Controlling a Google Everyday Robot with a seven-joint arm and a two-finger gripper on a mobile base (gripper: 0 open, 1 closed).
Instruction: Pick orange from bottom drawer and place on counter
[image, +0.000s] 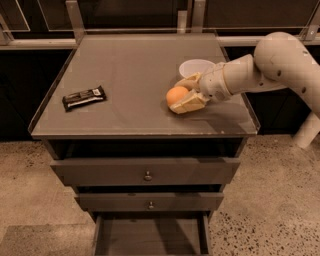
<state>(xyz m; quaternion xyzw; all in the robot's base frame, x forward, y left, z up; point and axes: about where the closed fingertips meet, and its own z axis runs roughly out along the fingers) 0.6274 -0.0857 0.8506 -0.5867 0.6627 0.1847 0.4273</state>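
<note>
The orange (176, 94) sits between the pale fingers of my gripper (182, 95), low over the right half of the grey counter (125, 70). My gripper is shut on it, and the arm reaches in from the right edge of the view. I cannot tell whether the fruit touches the surface. At the bottom of the view the bottom drawer (150, 235) stands pulled open, its plain grey floor bare.
A white bowl (196, 68) stands just behind the gripper, partly hidden by the wrist. A dark candy bar (84, 97) lies at the counter's left. Two shut drawers with round knobs (148, 176) sit under the counter. Speckled floor lies on both sides.
</note>
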